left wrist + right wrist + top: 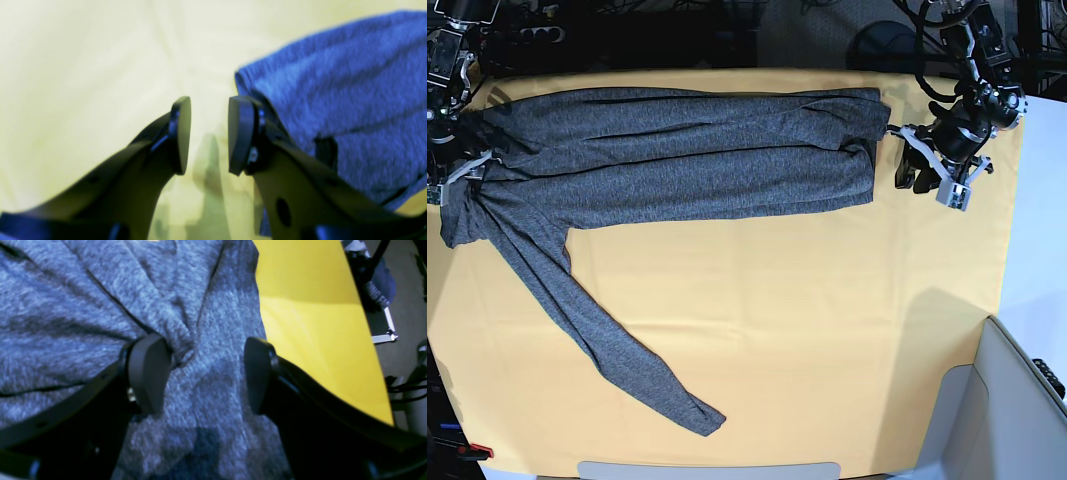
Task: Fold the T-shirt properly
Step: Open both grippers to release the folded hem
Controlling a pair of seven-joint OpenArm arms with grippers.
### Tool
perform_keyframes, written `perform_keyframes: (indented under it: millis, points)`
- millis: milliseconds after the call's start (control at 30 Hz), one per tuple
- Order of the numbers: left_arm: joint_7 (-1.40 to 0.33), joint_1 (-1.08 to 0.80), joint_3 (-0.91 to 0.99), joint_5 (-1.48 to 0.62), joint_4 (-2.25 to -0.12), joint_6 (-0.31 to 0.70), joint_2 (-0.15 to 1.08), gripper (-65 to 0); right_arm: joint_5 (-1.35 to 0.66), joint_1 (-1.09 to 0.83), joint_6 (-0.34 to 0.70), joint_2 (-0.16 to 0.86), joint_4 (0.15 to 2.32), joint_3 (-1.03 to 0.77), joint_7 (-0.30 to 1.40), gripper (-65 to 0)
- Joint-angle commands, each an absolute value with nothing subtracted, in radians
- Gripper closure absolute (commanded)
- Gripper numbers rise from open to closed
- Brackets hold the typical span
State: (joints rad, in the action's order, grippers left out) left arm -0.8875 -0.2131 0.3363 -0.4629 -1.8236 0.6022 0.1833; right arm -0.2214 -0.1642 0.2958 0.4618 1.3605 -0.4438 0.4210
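On the far half of the cloth (827, 330) the shirt (677, 165) lies folded lengthwise into a long band, left to right. One sleeve (597, 330) trails toward the near left, not tucked. Left gripper (209, 135) is released, jaws apart over bare cloth just beside the shirt's right end. Right gripper (206, 373) is released too, jaws spread over bunched fabric at the left end, nothing pinched. Probably one fold done; sleeve and crosswise folds left.
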Motion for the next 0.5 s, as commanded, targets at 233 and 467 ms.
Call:
perform_keyframes:
  millis: [233, 467]
  points:
    - [-0.863, -0.206, 0.341, -0.478, -1.862, 0.605, 0.194, -18.7, -0.222, -0.156, 0.291, 0.455, 1.446, -0.512, 0.397, -37.2]
    - [-0.862, -0.206, 0.341, -0.478, -1.862, 0.605, 0.194, -18.7, -0.222, -0.150, 0.291, 0.453, 1.500, -0.564, 0.395, -37.2]
